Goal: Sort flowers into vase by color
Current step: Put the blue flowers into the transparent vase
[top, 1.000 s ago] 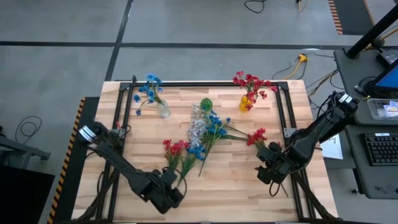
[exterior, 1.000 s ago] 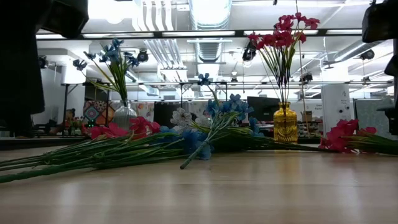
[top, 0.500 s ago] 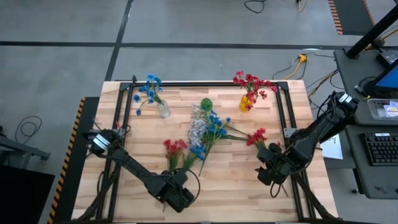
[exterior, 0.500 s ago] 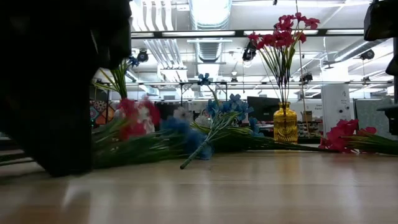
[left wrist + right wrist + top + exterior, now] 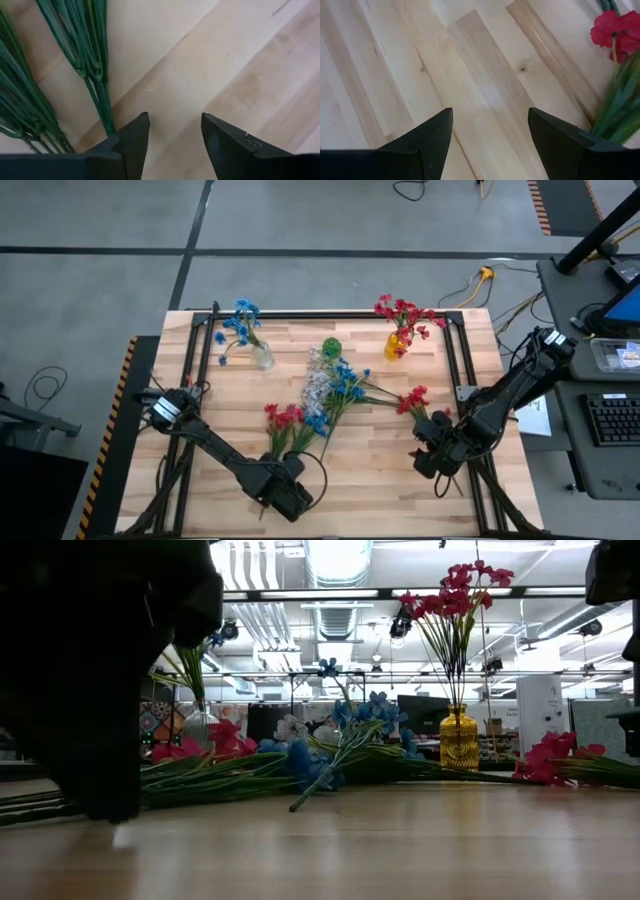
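1. My left tool (image 5: 172,132) sits low over the table (image 5: 380,480) near its front edge, fingers spread with bare wood between them and nothing pinched.
2. Just beside one left finger (image 5: 131,142) lies a bunch of green stems (image 5: 92,65) that run on past it; the finger's tip is next to the nearest stem, and I cannot tell whether it touches.
3. From above, the left tool (image 5: 285,492) is right at the stem end of the red spray (image 5: 280,420), which lies flat on the table with its blossoms pointing away from the front edge.
4. My right tool (image 5: 490,127) hovers over bare wood at the table's right side, fingers spread wide and empty.
5. A second red spray (image 5: 615,32) lies near it, off to one side of the fingers and not touching them; from above it rests just ahead of the right tool (image 5: 435,452).
6. A loose pile of blue and white flowers (image 5: 330,390) lies in the table's middle.
7. At the back, a clear vase (image 5: 262,357) holds blue flowers, a yellow vase (image 5: 396,343) holds red ones, and a round green flower head lies between them.
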